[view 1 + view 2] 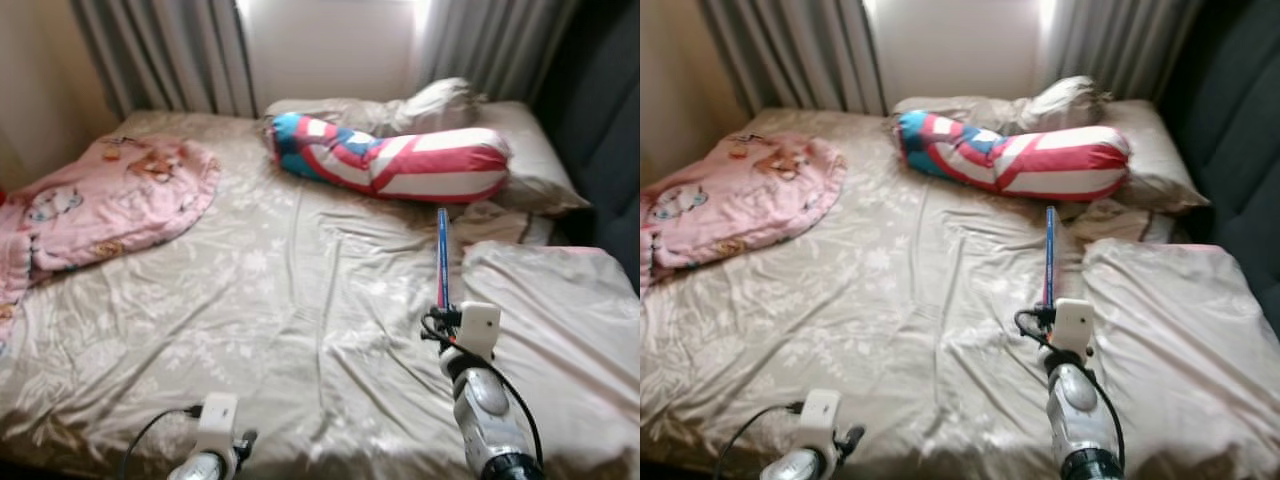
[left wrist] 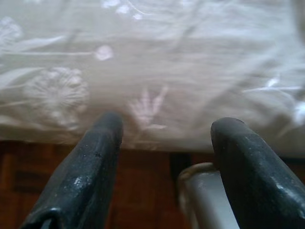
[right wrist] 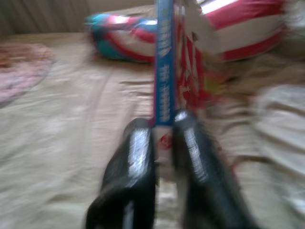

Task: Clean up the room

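A wide bed under a wrinkled beige floral sheet [image 1: 250, 300] is filling the room, with one red, white and blue bolster pillow [image 1: 390, 158] lying at twelve o'clock and one pink cartoon blanket [image 1: 110, 200] at ten. The right gripper [image 3: 162, 143] is pinching one thin blue-spined book [image 1: 442, 258] edge-up, its long axis pointing toward the bolster. The left gripper [image 2: 164, 138] is hovering wide apart and empty at the bed's near edge.

I stand in a home bedroom: a wide bed with a beige flowered sheet [image 1: 280, 300] lies under my tool, grey pleated curtains [image 1: 165, 50] hang beyond it.
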Robot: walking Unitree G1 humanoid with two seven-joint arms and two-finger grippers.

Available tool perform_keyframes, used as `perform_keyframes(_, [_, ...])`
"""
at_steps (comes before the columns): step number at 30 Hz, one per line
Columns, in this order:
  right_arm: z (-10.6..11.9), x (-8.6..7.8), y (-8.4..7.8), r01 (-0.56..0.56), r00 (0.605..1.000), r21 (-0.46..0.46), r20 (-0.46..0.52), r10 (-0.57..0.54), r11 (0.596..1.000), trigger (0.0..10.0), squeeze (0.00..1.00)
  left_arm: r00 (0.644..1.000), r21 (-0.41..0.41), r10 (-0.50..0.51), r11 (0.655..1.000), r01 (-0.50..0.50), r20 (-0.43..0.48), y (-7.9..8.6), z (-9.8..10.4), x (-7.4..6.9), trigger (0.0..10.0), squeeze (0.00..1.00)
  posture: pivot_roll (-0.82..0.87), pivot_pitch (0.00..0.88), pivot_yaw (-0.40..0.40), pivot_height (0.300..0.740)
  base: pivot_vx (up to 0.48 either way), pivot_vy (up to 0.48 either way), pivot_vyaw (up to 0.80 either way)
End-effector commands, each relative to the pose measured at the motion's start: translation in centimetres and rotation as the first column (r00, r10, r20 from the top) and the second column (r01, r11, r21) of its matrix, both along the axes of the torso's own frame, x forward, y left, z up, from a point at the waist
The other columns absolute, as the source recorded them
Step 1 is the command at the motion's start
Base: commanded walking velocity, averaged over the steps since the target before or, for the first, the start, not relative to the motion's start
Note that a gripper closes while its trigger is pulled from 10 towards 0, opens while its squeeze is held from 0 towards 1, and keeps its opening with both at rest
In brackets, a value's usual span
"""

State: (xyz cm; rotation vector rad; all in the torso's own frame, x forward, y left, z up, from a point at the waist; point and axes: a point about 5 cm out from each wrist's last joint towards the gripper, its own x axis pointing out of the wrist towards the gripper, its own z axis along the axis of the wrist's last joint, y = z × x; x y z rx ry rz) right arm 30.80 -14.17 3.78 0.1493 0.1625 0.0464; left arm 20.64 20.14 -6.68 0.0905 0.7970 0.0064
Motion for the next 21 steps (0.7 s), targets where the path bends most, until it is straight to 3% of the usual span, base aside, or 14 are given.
perform_keyframes(1, [0.5, 0.1, -1.0, 0.020, 0.999, -0.016, 0.032, -0.019, 1.000, 10.0, 0.00, 1.000, -0.023, -0.010, 1.000, 0.011, 0.011, -0.9, 0.1, 0.4, 10.0, 0.00, -0.06, 0.007, -0.025, 0.740, 0.000, 0.000, 0.00])
perform_keyframes(21, [0.4, 0.2, -1.6, 0.068, 0.997, -0.038, 0.022, -0.067, 0.997, 10.0, 0.00, 1.000, 0.016, 0.011, 1.000, -0.012, 0.006, 0.3, 0.1, 0.1, 10.0, 0.00, -0.06, 0.007, -0.026, 0.740, 0.000, 0.000, 0.00])
